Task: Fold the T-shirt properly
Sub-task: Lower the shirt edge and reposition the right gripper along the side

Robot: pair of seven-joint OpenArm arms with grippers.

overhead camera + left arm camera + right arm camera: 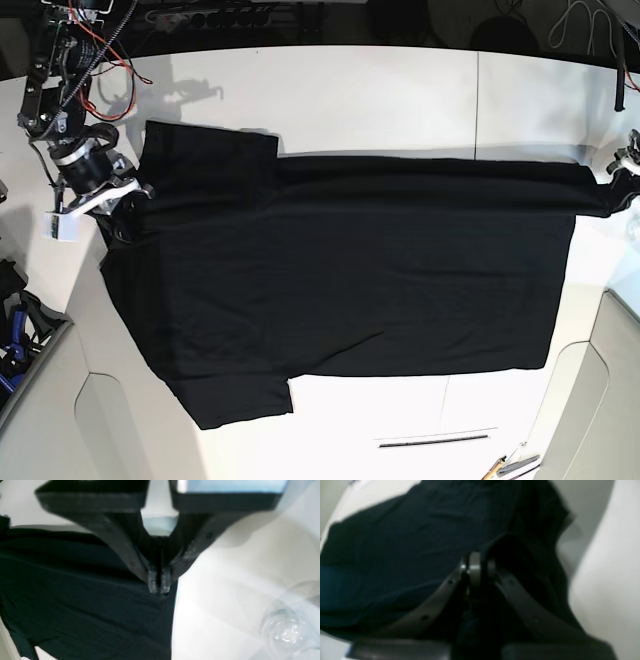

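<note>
The T-shirt lies spread, plain black side up, across the middle of the white tabletop, its collar end toward the table's left edge and its hem toward the right edge in the base view. No print is visible.

The right gripper, near the left edge, is clenched on the cloth at the collar-and-shoulder end; in the right wrist view its fingertips meet with black fabric draped over them. The left gripper, at the right edge, is pinched on the far hem corner; in the left wrist view its fingertips press together on the cloth edge. A clear bottle-like object lies blurred on the table beside that arm.

Judged step: both arms grasp the far long edge, one at each end, in preparation for a lengthwise fold. The next move would call for both grippers to open and let go of the cloth.
</note>
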